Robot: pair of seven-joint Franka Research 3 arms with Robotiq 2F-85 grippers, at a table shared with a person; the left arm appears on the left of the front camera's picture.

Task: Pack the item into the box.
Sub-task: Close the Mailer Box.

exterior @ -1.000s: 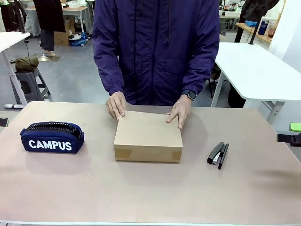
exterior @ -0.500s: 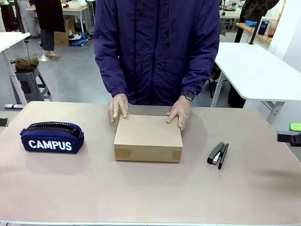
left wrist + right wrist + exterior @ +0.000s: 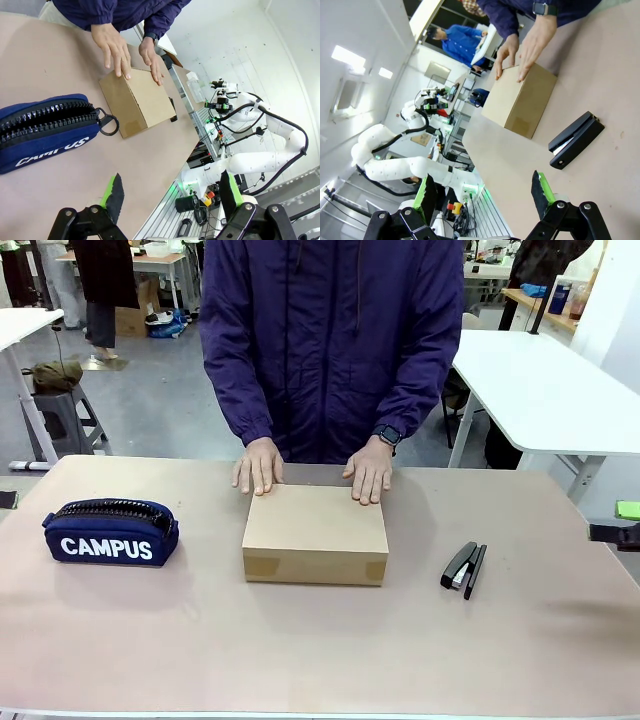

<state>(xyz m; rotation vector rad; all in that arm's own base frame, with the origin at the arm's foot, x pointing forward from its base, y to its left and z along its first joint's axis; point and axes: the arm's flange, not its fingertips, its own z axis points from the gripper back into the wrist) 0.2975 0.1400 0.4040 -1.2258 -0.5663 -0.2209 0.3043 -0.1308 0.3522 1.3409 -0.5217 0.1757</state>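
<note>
The box (image 3: 315,530) lies shut in the middle of the table, plain brown cardboard with its lid down. A person's two hands (image 3: 259,466) rest on its far edge. The item is out of view. In the left wrist view my left gripper (image 3: 172,196) is open above the near table edge, with nothing between its fingers, and the box (image 3: 137,100) lies well ahead of it. In the right wrist view my right gripper (image 3: 484,196) is open and holds nothing, far from the box (image 3: 520,100).
A navy "CAMPUS" pencil case (image 3: 110,533) lies left of the box. A black stapler (image 3: 464,568) lies to the right of it. The brown table (image 3: 320,660) has bare room along the near side. The person stands at the far edge.
The person's hands have moved closer together along the box's far edge. The box, pencil case, stapler and both grippers have stayed put.
</note>
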